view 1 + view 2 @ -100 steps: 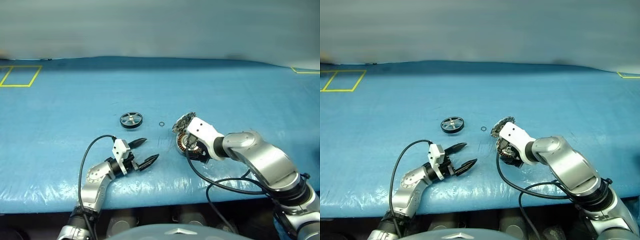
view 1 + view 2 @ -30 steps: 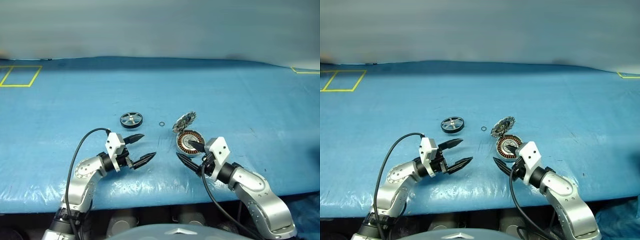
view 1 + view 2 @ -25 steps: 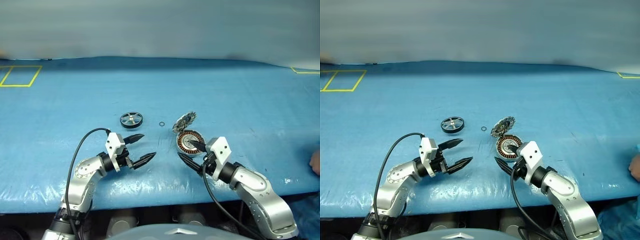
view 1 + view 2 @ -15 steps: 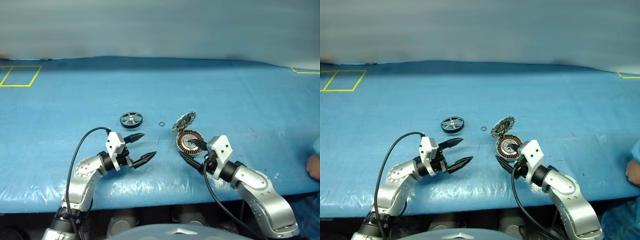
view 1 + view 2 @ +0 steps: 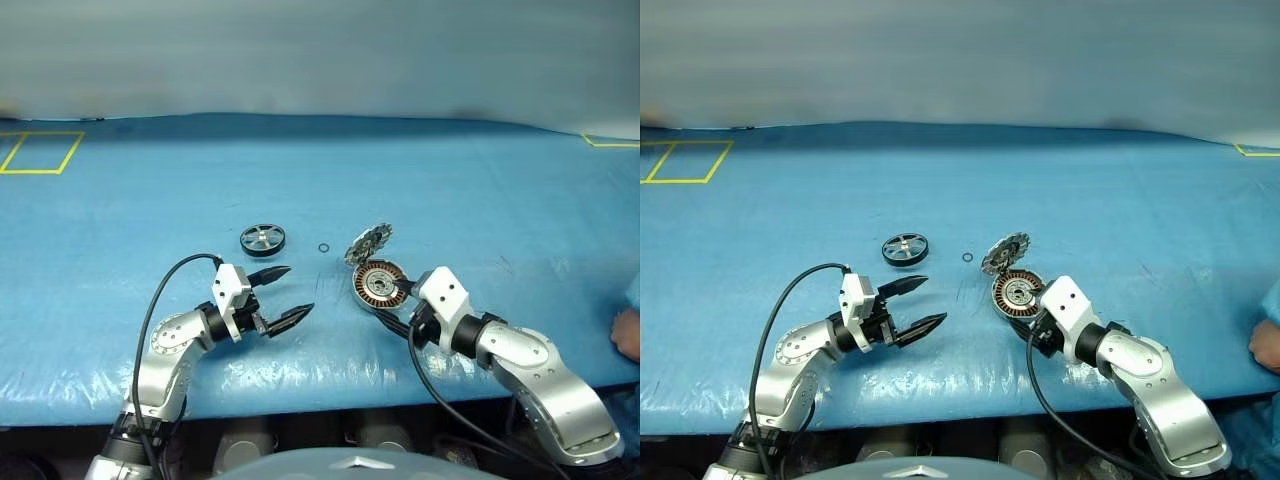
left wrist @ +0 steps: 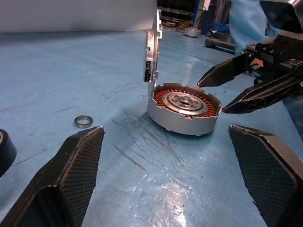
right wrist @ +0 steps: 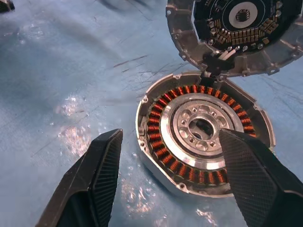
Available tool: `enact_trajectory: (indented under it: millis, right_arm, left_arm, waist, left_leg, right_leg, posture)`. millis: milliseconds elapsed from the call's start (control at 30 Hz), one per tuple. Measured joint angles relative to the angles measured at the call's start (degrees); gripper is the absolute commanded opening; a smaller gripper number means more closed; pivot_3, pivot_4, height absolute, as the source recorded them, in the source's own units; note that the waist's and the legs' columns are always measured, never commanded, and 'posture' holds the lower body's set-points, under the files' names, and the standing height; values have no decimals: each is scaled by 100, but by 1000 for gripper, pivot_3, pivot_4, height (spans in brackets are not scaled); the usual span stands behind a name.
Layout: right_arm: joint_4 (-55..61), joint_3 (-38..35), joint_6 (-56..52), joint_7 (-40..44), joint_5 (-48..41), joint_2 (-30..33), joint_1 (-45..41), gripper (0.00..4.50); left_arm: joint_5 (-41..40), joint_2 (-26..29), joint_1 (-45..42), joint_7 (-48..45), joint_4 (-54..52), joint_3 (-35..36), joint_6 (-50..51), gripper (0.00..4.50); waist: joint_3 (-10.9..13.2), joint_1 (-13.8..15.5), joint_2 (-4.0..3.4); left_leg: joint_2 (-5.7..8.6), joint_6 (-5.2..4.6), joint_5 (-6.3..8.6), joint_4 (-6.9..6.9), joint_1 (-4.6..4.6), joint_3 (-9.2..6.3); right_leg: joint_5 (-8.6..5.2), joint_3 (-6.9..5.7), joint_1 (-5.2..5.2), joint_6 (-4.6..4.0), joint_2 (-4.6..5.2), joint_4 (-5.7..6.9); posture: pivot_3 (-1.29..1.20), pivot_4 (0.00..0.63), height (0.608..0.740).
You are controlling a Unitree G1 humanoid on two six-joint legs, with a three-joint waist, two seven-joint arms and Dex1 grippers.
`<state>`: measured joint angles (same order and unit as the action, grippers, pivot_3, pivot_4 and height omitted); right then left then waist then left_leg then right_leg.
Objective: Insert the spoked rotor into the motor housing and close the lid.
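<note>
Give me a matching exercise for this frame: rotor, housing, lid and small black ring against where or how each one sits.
Things:
1. spoked rotor
2. motor housing
3. lid
4. small black ring

States:
A. swung up on its hinge
B. lying open, copper windings exposed
C. flat on the table beyond the left gripper
D. loose on the table between rotor and lid

Pairs: 1-C, 2-B, 3-A, 4-D
</note>
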<state>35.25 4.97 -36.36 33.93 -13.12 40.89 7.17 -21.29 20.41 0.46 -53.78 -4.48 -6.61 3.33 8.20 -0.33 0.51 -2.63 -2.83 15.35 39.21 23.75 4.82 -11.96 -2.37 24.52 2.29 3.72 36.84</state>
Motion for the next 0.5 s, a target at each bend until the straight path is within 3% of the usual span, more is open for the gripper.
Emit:
enact_trajectory:
  millis: [233, 500]
  right_arm:
    - [75, 294, -611, 1090, -60, 1320, -1427, 3385]
    - [-635, 1422, -449, 2135, 284, 1615, -2511, 3385]
  left_arm:
    - [10, -132, -24, -12, 219, -141, -6, 4500]
    - [87, -252, 152, 68, 227, -229, -56, 4500]
  waist:
    - [2, -4, 3]
    - [4, 17, 6]
  left_leg:
    - [0, 0, 0, -2, 3, -7]
    - [2, -5, 3, -1, 8, -4]
  right_leg:
    - [1, -2, 0, -5, -3, -3]
    - [12, 0, 2, -27, -1, -6]
  posture:
    - [0, 150, 740]
    - [0, 150, 740]
